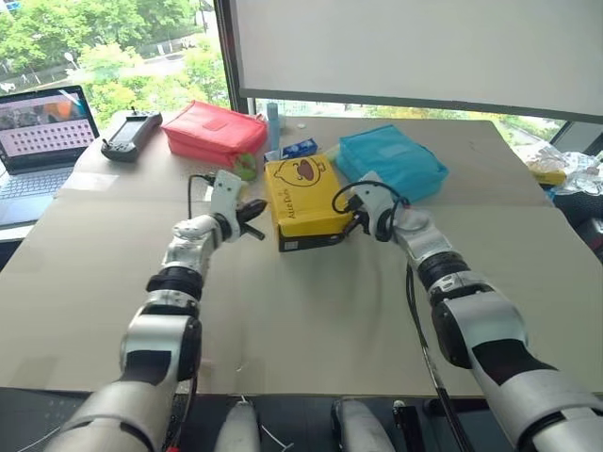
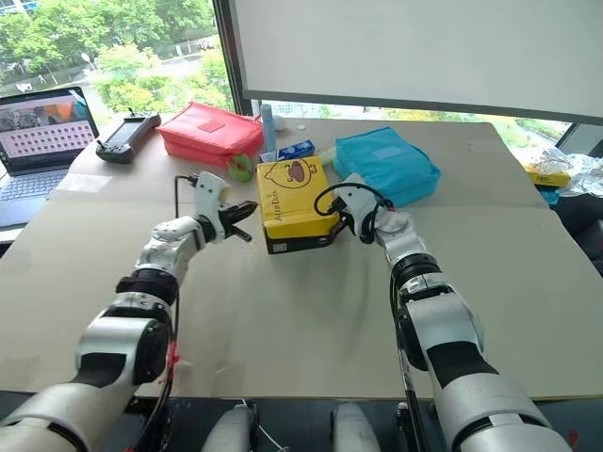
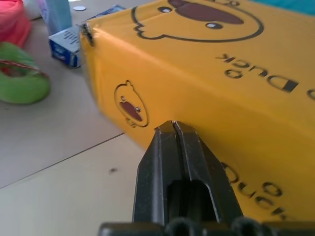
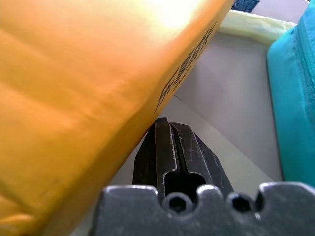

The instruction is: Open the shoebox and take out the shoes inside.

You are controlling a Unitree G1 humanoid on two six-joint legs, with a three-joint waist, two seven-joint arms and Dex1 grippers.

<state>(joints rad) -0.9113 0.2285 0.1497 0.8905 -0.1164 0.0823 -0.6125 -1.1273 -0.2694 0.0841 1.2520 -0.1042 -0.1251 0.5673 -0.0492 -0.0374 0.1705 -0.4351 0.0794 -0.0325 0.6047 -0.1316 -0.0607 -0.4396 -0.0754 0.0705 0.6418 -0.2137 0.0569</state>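
Shoebox (image 3: 206, 83) lettering: "DUCK"

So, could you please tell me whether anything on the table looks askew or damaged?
The shoebox lies slightly turned in the middle of the table, lid shut. No damage or spill shows. Both shut tools, left and right, flank it.

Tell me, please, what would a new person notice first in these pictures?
First, the bright yellow shoebox with a duck face, lid closed, in the middle of the table. The left gripper and right gripper, both shut, stand close at its two sides. Behind it lie a red pouch on the left and a turquoise pouch on the right.
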